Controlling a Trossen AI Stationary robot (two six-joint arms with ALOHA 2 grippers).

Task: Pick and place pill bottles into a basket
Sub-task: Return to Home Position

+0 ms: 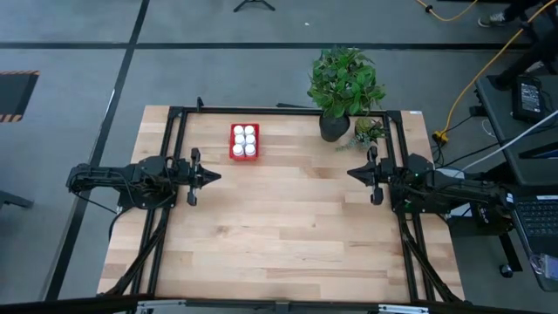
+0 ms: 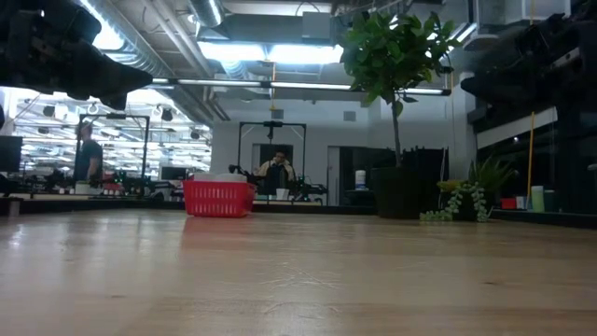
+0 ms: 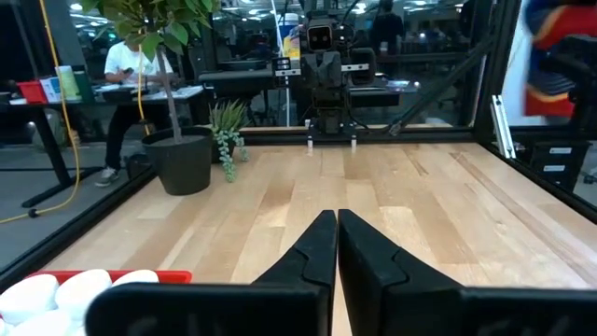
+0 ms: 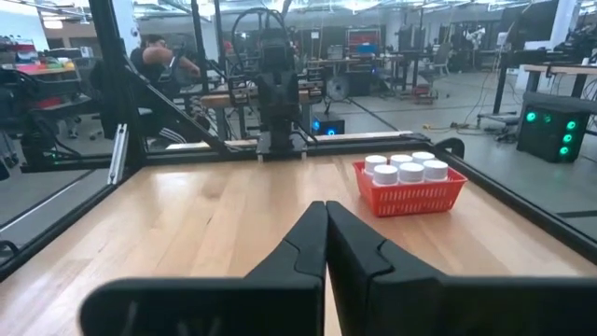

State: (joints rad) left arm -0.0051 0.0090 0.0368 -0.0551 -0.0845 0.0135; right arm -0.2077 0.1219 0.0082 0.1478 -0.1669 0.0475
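Pill bottles (image 4: 403, 168) aren't in either pincer right now, fwiw. Starting closest in: the left gripper (image 3: 336, 217) has its fingers (image 3: 312, 257) pressed flat together with nothing between them. Same story for the right gripper (image 4: 326, 207), closed up tight and empty. From above, both hover over the table (image 1: 288, 227), one at each side, tips pointing at each other across the bare middle.

A bit farther out is the red basket (image 4: 410, 198), with all six bottles standing upright in it, caps up, two across and three deep. It sits near the table edge where the plant is. From the left gripper it lies off to one side of where the fingers point and a little ahead of the tips, so the left arm is clearly the nearer one. The right gripper is well apart from it. The basket's long axis runs crosswise to the line between the two grippers.

My read: the sorting looks done, so whatever comes next shouldn't need a reach toward the basket at all, just parking the arms without clipping it.

Beyond that there's the dark plant pot (image 1: 333, 128) past the basket, then the workshop with a couple of people way back.
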